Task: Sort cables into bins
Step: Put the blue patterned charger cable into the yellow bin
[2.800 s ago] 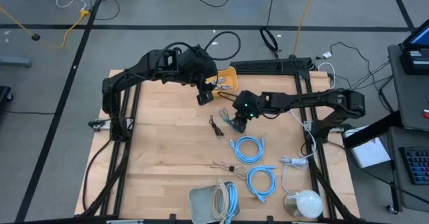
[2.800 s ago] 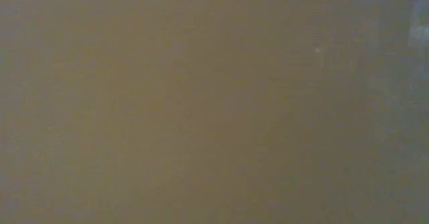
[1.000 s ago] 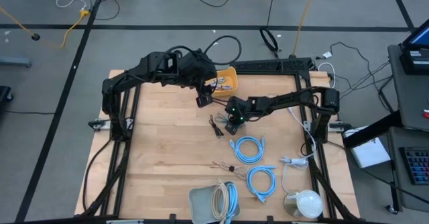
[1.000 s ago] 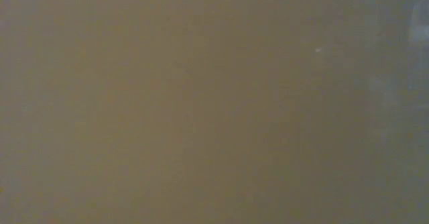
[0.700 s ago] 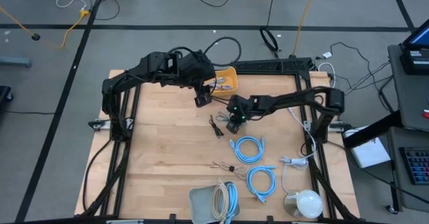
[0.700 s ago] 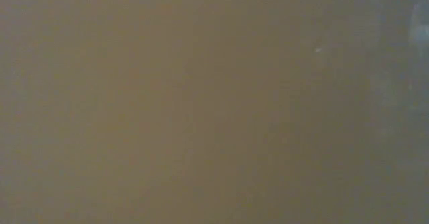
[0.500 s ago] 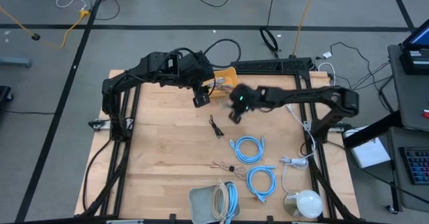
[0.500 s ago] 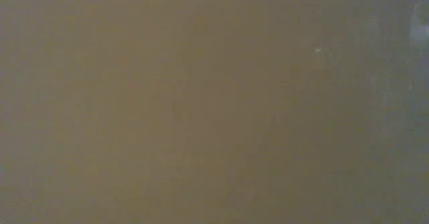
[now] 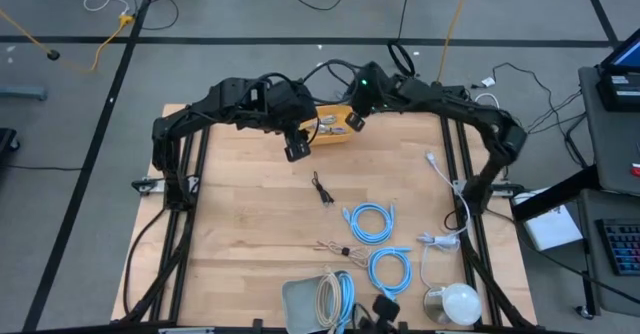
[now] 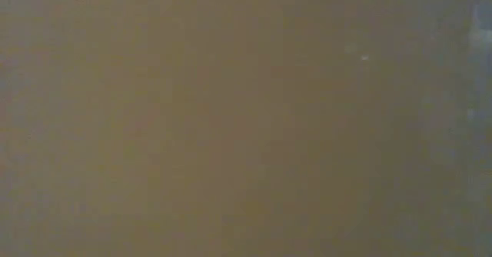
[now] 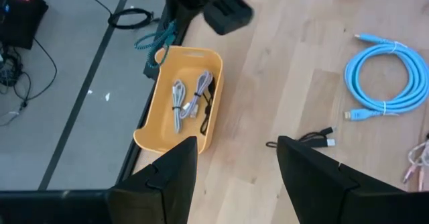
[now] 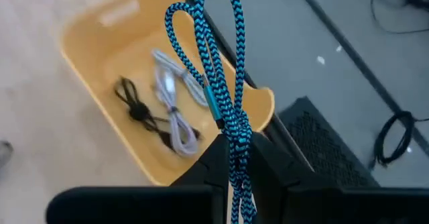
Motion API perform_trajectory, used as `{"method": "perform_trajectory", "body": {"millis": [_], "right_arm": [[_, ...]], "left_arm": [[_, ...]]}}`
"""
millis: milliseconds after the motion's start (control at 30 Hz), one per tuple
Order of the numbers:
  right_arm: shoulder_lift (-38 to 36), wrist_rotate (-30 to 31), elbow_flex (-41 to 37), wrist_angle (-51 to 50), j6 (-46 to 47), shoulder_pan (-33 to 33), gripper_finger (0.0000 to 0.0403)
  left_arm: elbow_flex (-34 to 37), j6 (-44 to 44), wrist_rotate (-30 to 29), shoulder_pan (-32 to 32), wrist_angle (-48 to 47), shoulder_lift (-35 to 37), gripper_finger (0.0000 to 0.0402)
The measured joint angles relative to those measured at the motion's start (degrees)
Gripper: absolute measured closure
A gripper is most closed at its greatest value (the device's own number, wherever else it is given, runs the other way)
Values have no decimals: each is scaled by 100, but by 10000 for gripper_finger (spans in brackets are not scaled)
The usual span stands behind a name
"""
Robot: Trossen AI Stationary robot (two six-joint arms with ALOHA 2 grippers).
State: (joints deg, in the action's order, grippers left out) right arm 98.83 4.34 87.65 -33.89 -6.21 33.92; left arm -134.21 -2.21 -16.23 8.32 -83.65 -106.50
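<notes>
My right gripper [image 9: 354,121] hangs over the orange-yellow bin [image 9: 336,126] at the table's far edge, shut on a teal braided cable [image 12: 209,63]. Two grey cables [image 12: 173,96] and a thin black one [image 12: 137,106] lie on that bin's floor. My left gripper [image 9: 293,150] stands open just left of the bin, above bare wood, holding nothing. A short black cable [image 9: 322,189] lies mid-table. Two light-blue coils [image 9: 370,222] [image 9: 390,269] lie right of centre. The pale grey bin [image 9: 300,299] at the near edge holds a beige and a light-blue coil. The low view shows only a brown blur. My right gripper pinches the folded teal cable between its two fingers at one end of the bundle [image 12: 238,147]. The fingers come from above. The cable's loops [image 12: 194,23] reach out past the fingertips, slack and clear of the bin [image 12: 100,23] beneath them.
A thin pale cable [image 9: 335,246] lies between the coils and the grey bin. A white cord with a plug [image 9: 440,239] and a round white dome [image 9: 455,302] sit at the near right. Something dark [image 9: 380,309] shows at the near edge.
My right gripper has risen from mid-table and swung toward the far edge, to above the orange-yellow bin. It has closed on the teal cable, which is now lifted clear of the table.
</notes>
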Motion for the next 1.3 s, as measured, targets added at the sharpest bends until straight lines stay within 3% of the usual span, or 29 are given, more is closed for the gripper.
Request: {"method": "perform_trajectory", "body": {"millis": [300, 600, 1300], "right_arm": [[763, -308, 572, -252, -841, -81, 377], [1259, -310, 654, -224, -1562, -367, 377], [1312, -484, 659, 437, -1572, -529, 375]], "left_arm": [[0, -94, -3, -18, -60, 0, 190], [0, -162, -31, -18, -58, 0, 190], [0, -276, -42, -55, -18, 0, 190]]}}
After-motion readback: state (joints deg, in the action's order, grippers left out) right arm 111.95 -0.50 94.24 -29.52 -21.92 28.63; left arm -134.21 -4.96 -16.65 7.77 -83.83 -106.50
